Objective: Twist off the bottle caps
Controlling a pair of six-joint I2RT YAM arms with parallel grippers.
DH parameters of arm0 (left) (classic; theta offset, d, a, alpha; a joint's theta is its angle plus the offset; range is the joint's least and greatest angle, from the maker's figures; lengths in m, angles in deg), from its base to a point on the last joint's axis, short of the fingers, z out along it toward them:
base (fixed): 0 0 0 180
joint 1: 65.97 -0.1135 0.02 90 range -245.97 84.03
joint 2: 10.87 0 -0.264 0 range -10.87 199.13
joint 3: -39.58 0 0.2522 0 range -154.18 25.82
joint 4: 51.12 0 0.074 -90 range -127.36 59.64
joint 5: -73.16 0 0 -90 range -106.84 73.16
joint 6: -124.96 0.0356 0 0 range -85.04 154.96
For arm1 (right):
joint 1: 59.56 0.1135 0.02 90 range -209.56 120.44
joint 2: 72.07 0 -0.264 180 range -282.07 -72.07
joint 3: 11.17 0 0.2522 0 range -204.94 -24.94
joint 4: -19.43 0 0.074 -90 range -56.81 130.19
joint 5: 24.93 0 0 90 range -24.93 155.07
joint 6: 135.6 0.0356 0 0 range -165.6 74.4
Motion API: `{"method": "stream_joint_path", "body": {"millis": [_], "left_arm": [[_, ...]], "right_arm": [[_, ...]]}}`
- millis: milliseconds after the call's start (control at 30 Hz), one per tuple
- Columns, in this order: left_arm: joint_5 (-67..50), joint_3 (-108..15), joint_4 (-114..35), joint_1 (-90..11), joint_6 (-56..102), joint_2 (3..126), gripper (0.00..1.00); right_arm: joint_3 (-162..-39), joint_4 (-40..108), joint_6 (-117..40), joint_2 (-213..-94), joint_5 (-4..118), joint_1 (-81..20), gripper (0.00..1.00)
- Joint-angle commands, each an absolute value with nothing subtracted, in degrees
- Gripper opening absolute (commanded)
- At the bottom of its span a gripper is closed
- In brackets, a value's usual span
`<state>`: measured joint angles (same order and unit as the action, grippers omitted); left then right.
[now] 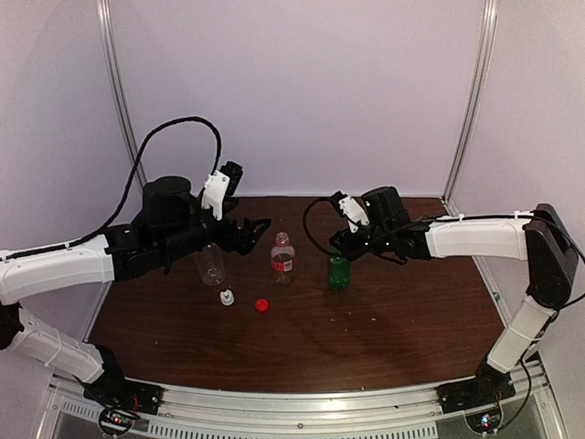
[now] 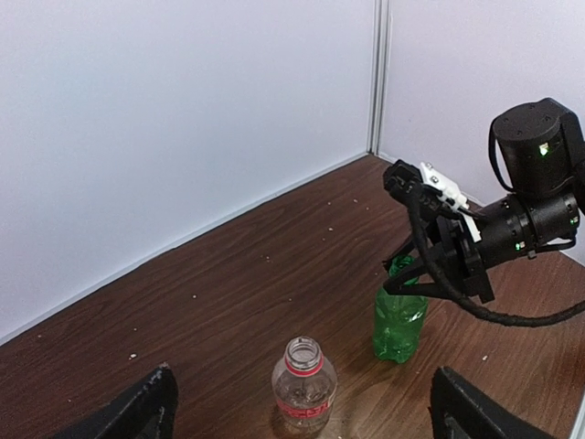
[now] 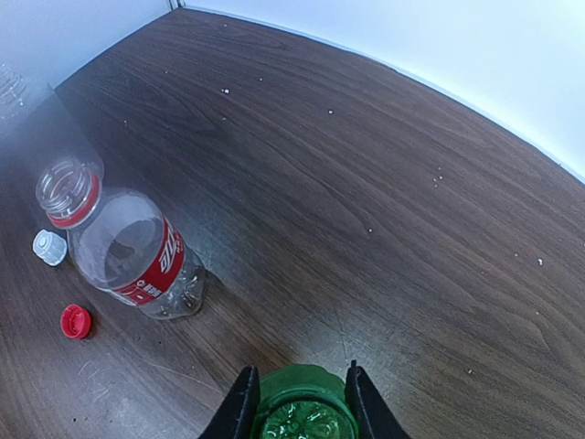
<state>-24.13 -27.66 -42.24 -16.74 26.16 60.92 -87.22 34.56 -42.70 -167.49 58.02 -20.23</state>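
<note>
The dark wooden table (image 1: 393, 320) is noted as the work surface, with three small bottles standing upright in a row near its middle. The right gripper (image 3: 300, 384) is seen shut on the green cap (image 3: 302, 410), one finger pressed to each side of it, and the cap is seated on the neck of the green bottle (image 1: 339, 274). The gripper is placed directly above that bottle, so the bottle's long axis is taken as vertical and well out of line with the wrist. The coming twist is judged to be a rotation about that upright axis. The left gripper (image 2: 303, 375) is recorded as wide open and holding nothing. It is pointed toward the red-labelled bottle (image 1: 282, 259), whose mouth is bare. The unlabelled clear bottle (image 1: 210, 263) is seen beside the left arm, also uncapped. The right arm is plainly the nearer one to the last seated cap. The green bottle is gripped by nothing lower down, so it may be turned along with its cap. The white nozzle cap (image 1: 226, 296) and the red cap (image 1: 262, 305) are found lying on the table just in front of the bottles, close together but apart.
</note>
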Motion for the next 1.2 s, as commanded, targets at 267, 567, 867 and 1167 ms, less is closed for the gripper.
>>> {"method": "stream_joint_path", "body": {"millis": [267,567,867,1167], "left_arm": [[-28.30,-26.44,-41.69,-17.44,28.17,57.42,0.98],[-30.62,-26.18,-39.51,-17.89,29.27,54.99,0.98],[-34.69,-25.57,-37.80,-18.07,30.01,52.40,0.98],[-40.25,-24.94,-34.29,-19.53,29.05,48.12,0.98]], "right_arm": [[-85.42,34.05,-43.90,-165.66,60.12,-19.40,0.48],[-85.70,36.12,-43.70,-161.97,59.01,-19.42,0.65],[-84.64,39.03,-42.30,-155.52,58.41,-19.62,0.80],[-83.36,45.27,-38.46,-145.20,65.48,-22.98,0.99]]}}
